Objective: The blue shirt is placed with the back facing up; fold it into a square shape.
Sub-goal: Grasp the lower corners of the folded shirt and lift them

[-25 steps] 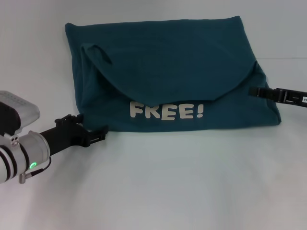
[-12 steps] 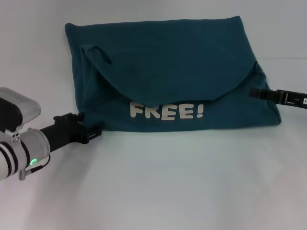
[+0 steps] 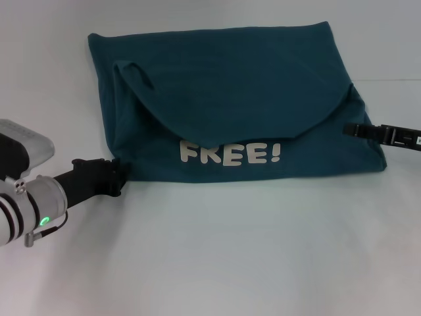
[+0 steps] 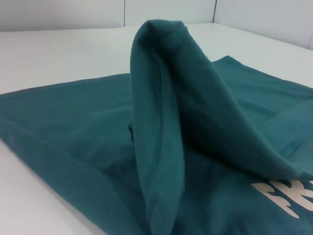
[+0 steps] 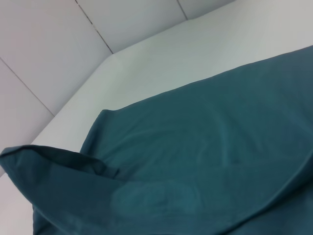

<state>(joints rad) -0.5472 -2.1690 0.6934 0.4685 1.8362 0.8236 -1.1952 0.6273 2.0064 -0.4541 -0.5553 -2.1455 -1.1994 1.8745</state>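
The blue shirt (image 3: 230,99) lies folded on the white table, much wider than the grippers. Its sides are turned in and a white "FREE!" print (image 3: 229,153) shows near the front edge. My left gripper (image 3: 117,176) sits at the shirt's front left corner, touching the fabric. In the left wrist view a raised fold of the shirt (image 4: 161,122) stands close to the camera. My right gripper (image 3: 350,129) hovers above the shirt's right edge, at mid height. The right wrist view shows the shirt (image 5: 205,156) with a lifted fold beside it.
The white table (image 3: 217,250) stretches out in front of the shirt and to both sides. Pale wall panels (image 5: 58,44) rise behind the table's far edge.
My left gripper has stayed at the shirt's corner and its fingers are closing. The right gripper has stayed put.
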